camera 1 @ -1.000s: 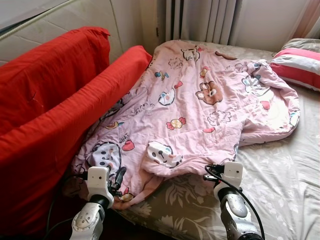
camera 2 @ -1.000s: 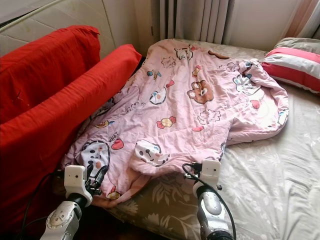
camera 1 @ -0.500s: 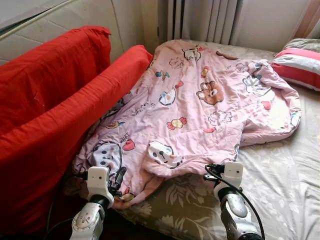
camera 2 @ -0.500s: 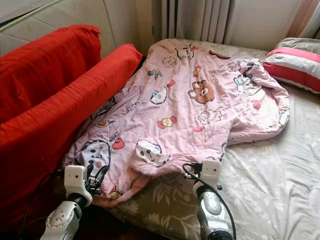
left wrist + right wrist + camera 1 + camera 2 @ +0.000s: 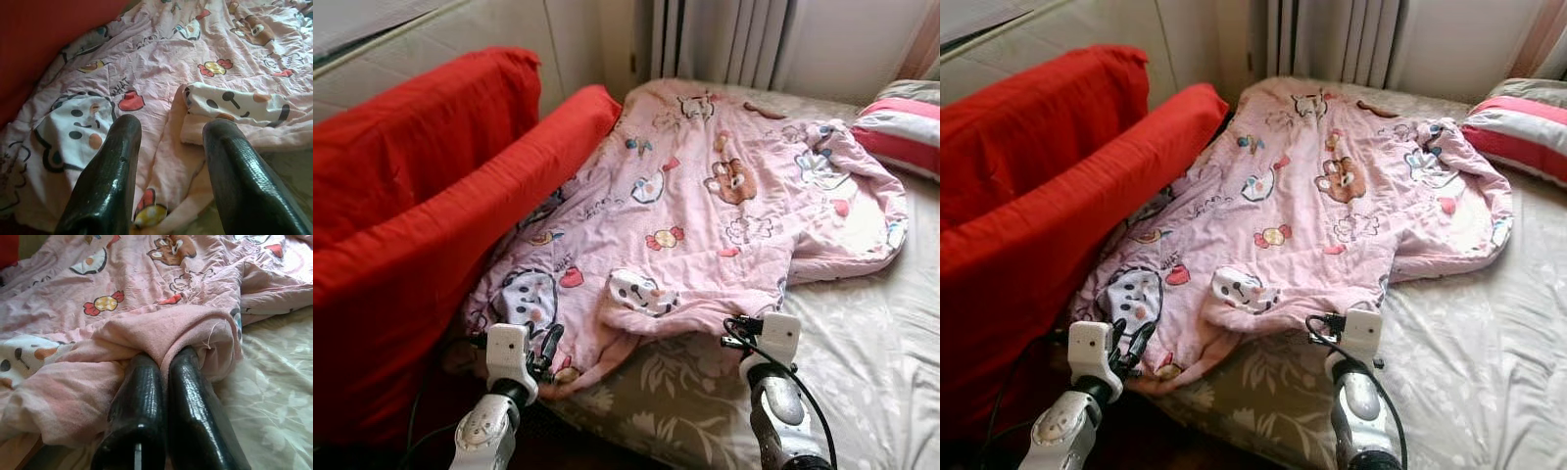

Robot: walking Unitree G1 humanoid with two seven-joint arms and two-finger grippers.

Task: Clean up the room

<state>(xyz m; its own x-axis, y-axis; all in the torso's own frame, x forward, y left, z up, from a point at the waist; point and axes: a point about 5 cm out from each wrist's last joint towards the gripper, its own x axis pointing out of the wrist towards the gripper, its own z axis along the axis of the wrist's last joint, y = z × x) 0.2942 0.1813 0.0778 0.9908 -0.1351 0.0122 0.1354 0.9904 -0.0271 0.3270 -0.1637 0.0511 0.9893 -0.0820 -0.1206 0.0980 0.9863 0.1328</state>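
Observation:
A pink blanket [image 5: 705,215] printed with cartoon animals lies spread and rumpled over the bed, its near edge folded back. My right gripper [image 5: 165,357] is shut on a thick fold of that near edge, the cloth bunched over both fingertips. At the bed's front it sits near the blanket's middle [image 5: 736,331]. My left gripper [image 5: 172,126] is open, hovering just above the blanket's near left corner [image 5: 548,345], close to the red cushions. Nothing is between its fingers.
Big red cushions [image 5: 411,196] lean along the bed's left side, touching the blanket. A red and white striped pillow [image 5: 901,122] lies at the far right. A floral sheet [image 5: 862,343] covers the bare mattress on the right. Curtains [image 5: 724,39] hang behind.
The whole picture has shifted a little, so the camera moved. Both grippers have moved a little too, the right one still pinching the fold.

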